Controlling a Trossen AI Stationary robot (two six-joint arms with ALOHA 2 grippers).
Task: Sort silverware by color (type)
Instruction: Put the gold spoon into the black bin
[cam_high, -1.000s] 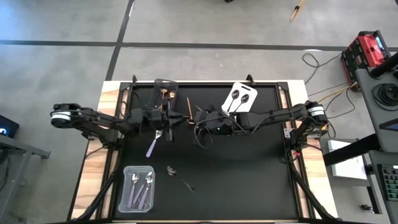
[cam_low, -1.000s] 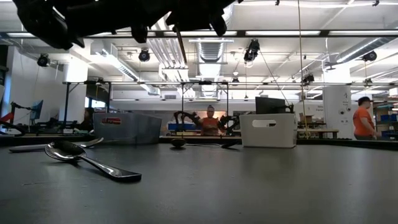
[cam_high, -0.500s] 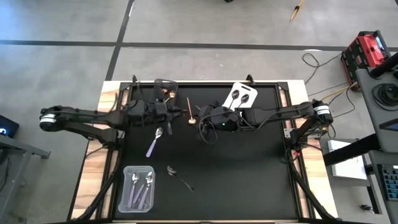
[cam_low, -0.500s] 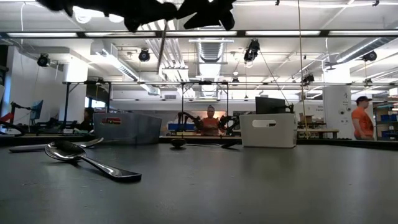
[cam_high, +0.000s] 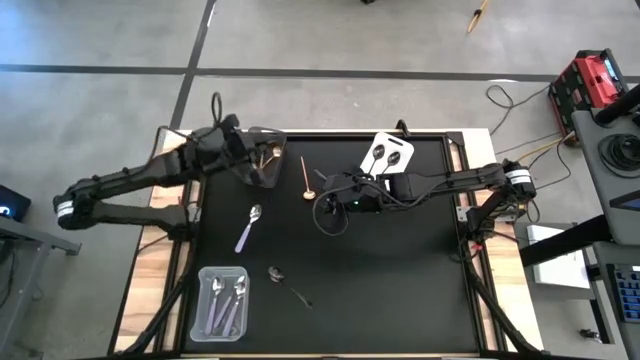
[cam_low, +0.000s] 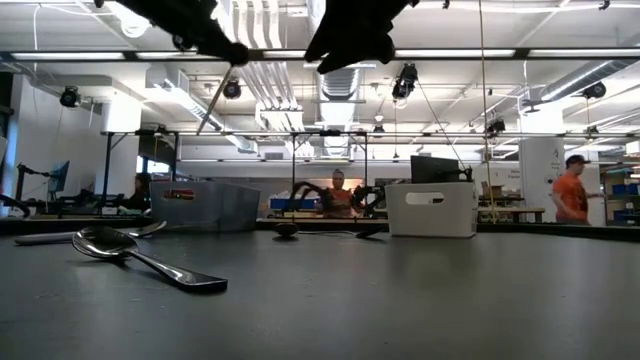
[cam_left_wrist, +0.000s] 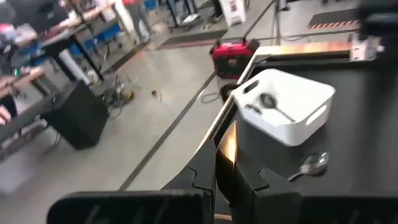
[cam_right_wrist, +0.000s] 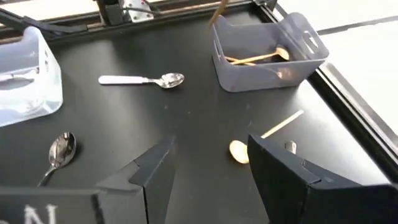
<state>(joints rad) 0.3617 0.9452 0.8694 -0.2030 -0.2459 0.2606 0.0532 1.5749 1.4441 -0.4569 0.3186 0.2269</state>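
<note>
Spoon news: your left claw (cam_high: 262, 160) grips a slim gold spoon (cam_high: 267, 156) over the dark bin (cam_high: 262, 176); your right claw (cam_right_wrist: 208, 165) gapes above another gold spoon (cam_high: 306, 180).

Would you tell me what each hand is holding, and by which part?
The left hand holds a gold spoon by its upper end, over the dark bin; the right hand is open and empty.

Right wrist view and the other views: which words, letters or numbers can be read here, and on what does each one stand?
"N": a white letter on the dark housing of the right hand, cut off at the picture's edge.
Red at the dark bin's handle slot, low view: too small to read anything on, or to tell whether it's a label at all.
No other text can be read in any view.
</note>
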